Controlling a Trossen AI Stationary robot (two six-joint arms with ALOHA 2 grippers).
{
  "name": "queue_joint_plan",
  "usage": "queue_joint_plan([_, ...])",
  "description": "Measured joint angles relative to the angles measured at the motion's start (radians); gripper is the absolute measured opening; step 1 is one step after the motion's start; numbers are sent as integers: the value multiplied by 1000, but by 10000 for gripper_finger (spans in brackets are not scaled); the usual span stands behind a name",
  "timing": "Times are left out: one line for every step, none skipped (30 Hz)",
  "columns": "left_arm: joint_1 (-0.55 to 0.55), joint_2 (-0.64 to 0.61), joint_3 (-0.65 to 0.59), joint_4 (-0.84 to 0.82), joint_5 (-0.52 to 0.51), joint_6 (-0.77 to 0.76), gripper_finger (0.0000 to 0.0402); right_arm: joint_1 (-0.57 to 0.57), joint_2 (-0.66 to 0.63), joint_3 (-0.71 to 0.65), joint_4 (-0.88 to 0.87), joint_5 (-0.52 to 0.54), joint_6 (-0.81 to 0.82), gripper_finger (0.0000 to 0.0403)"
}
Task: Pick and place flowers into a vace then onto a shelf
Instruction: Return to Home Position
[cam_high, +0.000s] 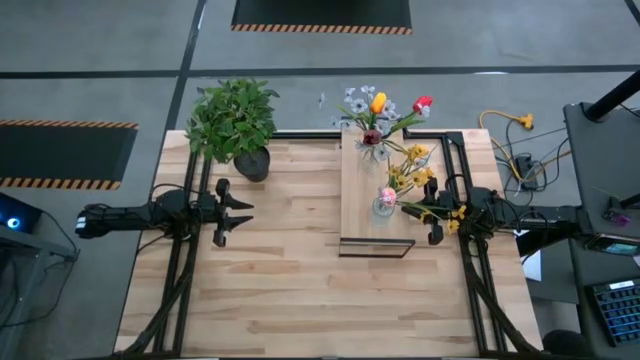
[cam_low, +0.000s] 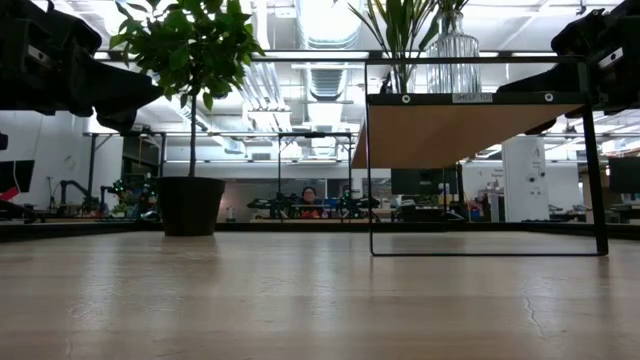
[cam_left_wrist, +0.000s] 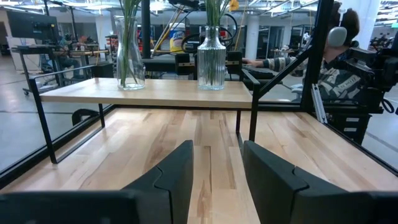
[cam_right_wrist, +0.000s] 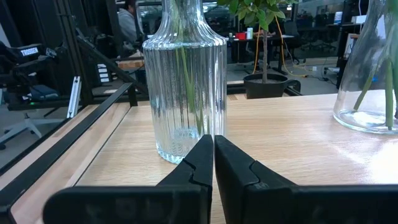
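Observation:
The shelf (cam_high: 365, 225) is a pale plank on a black frame, standing on the table right of centre. A ribbed glass vase (cam_right_wrist: 185, 81) stands on it, holding pink and yellow flowers (cam_high: 392, 192). A smooth flask vase (cam_left_wrist: 129, 56) stands farther back with red, yellow and white flowers (cam_high: 380, 108). My right gripper (cam_right_wrist: 214, 152) is shut at the shelf's right edge (cam_high: 432, 218), a little short of the ribbed vase, with nothing visible between its fingers. Small yellow blooms (cam_high: 455, 213) hang over it. My left gripper (cam_left_wrist: 217, 168) is open above the table, left of the shelf (cam_high: 240, 208).
A bushy potted plant (cam_high: 238, 125) stands at the far left of the table. Bare tabletop (cam_high: 300, 290) stretches along the near side and between the left gripper and the shelf. Cables (cam_high: 515, 140) lie beyond the right edge. People sit in the room behind.

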Motion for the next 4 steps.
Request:
queue_joint_plan([0, 0, 0, 0, 0, 0, 123, 0, 0, 0, 0, 0, 0, 9])
queue_joint_plan([0, 0, 0, 0, 0, 0, 123, 0, 0, 0, 0, 0, 0, 9])
queue_joint_plan([0, 0, 0, 0, 0, 0, 123, 0, 0, 0, 0, 0, 0, 9])
queue_joint_plan([0, 0, 0, 0, 0, 0, 123, 0, 0, 0, 0, 0, 0, 9])
